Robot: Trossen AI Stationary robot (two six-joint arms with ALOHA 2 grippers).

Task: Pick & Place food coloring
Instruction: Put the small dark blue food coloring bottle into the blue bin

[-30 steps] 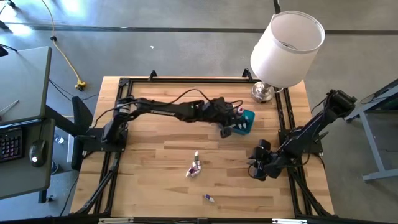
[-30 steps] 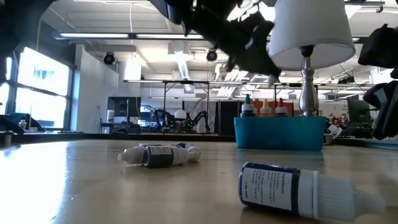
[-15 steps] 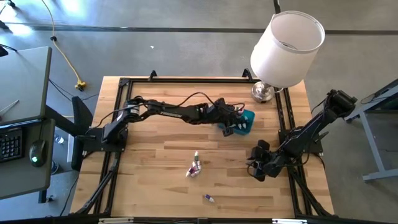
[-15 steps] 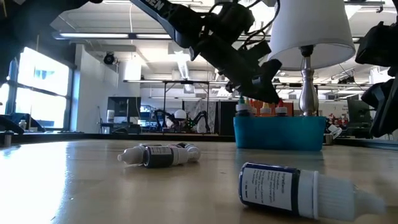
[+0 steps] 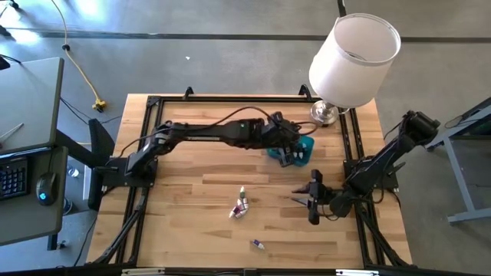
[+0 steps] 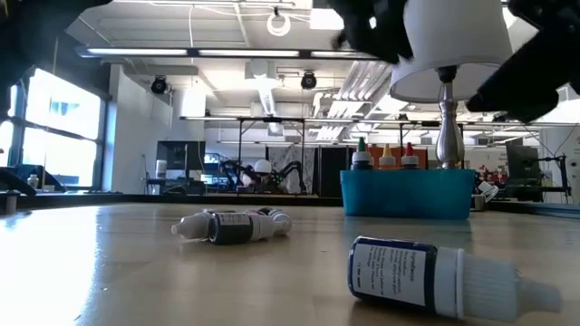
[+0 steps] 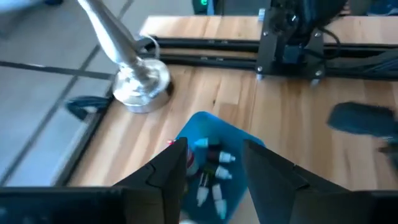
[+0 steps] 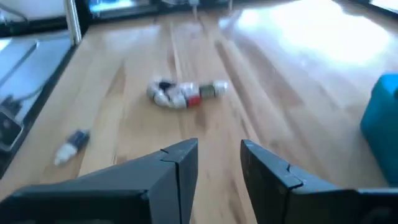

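Several food coloring bottles stand upright in the teal bin (image 5: pixel 304 147) (image 6: pixel 408 192), caps up (image 6: pixel 386 156) (image 7: pixel 213 169). A cluster of bottles (image 5: pixel 242 205) (image 6: pixel 234 225) (image 8: pixel 183 93) lies on its side mid-table. One dark-labelled bottle (image 5: pixel 258 244) (image 6: pixel 426 276) (image 8: pixel 71 146) lies nearer the near edge. My left gripper (image 5: pixel 289 153) (image 7: pixel 214 149) hovers open and empty above the bin. My right gripper (image 5: pixel 308 202) (image 8: pixel 219 149) is open and empty. It sits low, to the right of the cluster, pointing at it.
A table lamp with a white shade (image 5: pixel 354 58) stands on its metal base (image 5: pixel 324 113) (image 7: pixel 142 84) at the far right corner, just behind the bin. Black frame rails (image 5: pixel 351 153) run along the table's edges. Bare wood lies between the cluster and my right gripper.
My left gripper rose higher above the bin. My right gripper moved toward the table's left, closer to the bottle cluster, and turned to point at it. The bottles on the table stayed put.
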